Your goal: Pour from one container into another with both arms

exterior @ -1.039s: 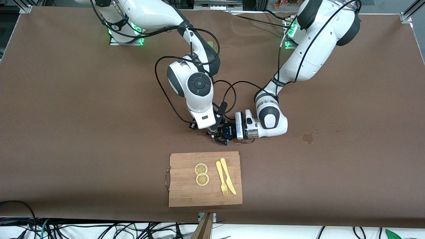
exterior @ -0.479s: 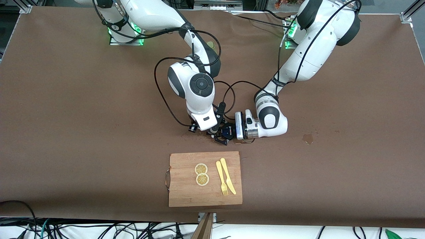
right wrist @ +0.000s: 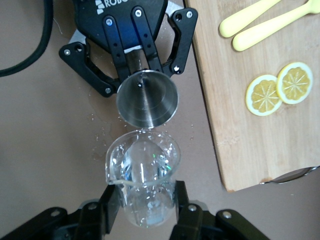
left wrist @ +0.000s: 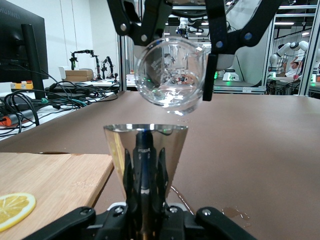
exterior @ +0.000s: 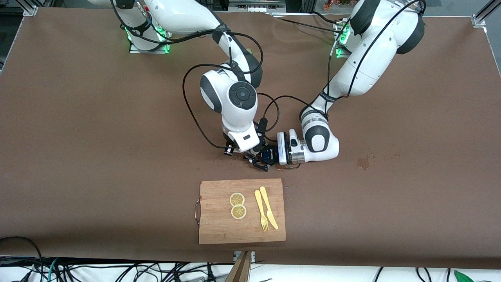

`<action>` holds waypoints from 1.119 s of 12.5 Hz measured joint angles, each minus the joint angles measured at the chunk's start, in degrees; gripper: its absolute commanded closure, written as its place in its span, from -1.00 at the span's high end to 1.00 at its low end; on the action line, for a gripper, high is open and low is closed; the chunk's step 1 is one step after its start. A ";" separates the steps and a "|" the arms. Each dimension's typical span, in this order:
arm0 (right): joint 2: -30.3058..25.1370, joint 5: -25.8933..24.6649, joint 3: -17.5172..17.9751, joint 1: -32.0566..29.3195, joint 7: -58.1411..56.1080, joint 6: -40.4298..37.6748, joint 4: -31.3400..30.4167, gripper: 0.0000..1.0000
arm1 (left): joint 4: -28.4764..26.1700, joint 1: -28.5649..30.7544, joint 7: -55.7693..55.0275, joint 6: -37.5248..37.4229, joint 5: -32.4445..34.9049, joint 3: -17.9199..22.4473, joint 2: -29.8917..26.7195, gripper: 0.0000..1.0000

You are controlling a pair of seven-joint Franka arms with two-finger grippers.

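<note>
My left gripper (left wrist: 145, 167) is shut on the waist of the steel jigger (left wrist: 146, 146), which it holds upright just above the brown table. My right gripper (right wrist: 143, 205) is shut on the clear glass (right wrist: 144, 180). The glass is tipped over, its lip right at the rim of the jigger (right wrist: 147, 105), and some clear liquid shows in it. In the left wrist view the tilted glass (left wrist: 171, 75) hangs above the jigger's mouth. In the front view the left gripper (exterior: 261, 159) and the right gripper (exterior: 250, 153) meet mid-table, and the arms hide both containers.
A wooden cutting board (exterior: 219, 227) lies nearer to the front camera than the grippers, with two lemon slices (exterior: 237, 205) and a yellow fork and knife (exterior: 266, 209) on it. Water drops wet the table under the jigger. A wet stain (exterior: 363, 163) lies toward the left arm's end.
The right arm's wrist housing has shifted a little toward the left arm's end of the table and turned. The left arm has stayed put.
</note>
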 measured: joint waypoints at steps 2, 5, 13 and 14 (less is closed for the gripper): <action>0.82 -0.66 -0.42 0.36 -0.60 -0.07 1.16 -0.60 | 0.02 0.00 0.00 0.00 0.00 -0.15 0.00 -1.00; 1.01 -2.63 -0.50 0.86 -1.48 -0.13 1.58 -0.60 | 0.03 0.00 0.00 0.04 0.00 -0.23 0.09 -1.00; 1.83 -6.67 -0.56 1.69 -4.40 -0.13 3.13 -0.57 | 0.03 0.00 0.00 0.06 0.00 -0.29 0.23 -1.00; 1.83 -7.03 -0.56 1.75 -4.53 -0.13 3.22 -0.57 | 0.03 0.00 0.00 0.06 0.00 -0.31 0.23 -1.00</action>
